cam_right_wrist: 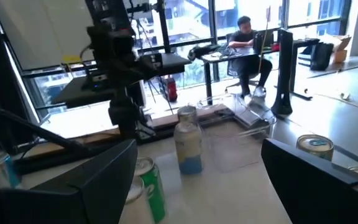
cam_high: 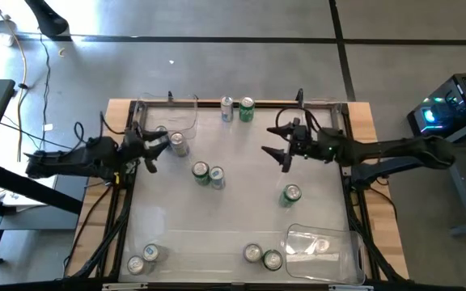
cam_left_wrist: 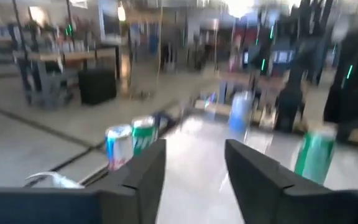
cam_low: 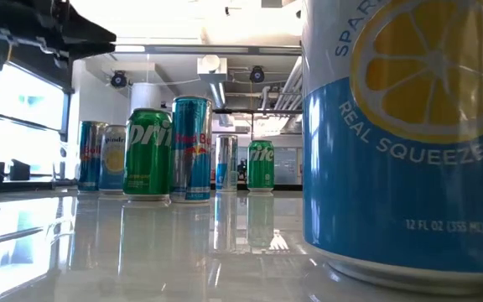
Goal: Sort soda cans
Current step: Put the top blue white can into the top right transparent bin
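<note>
We see the left claw (cam_high: 154,152) open and empty beside a silver can (cam_high: 179,144); the right claw (cam_high: 281,146) hangs wide open over the table (cam_high: 241,218).

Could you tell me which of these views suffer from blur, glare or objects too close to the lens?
Left wrist view: smeared throughout, so the cans are streaky. Low view: one blue lemon can stands very close and fills the right side; the glossy table mirrors the cans. High view: evenly lit, with sheen on the clear bin.
</note>
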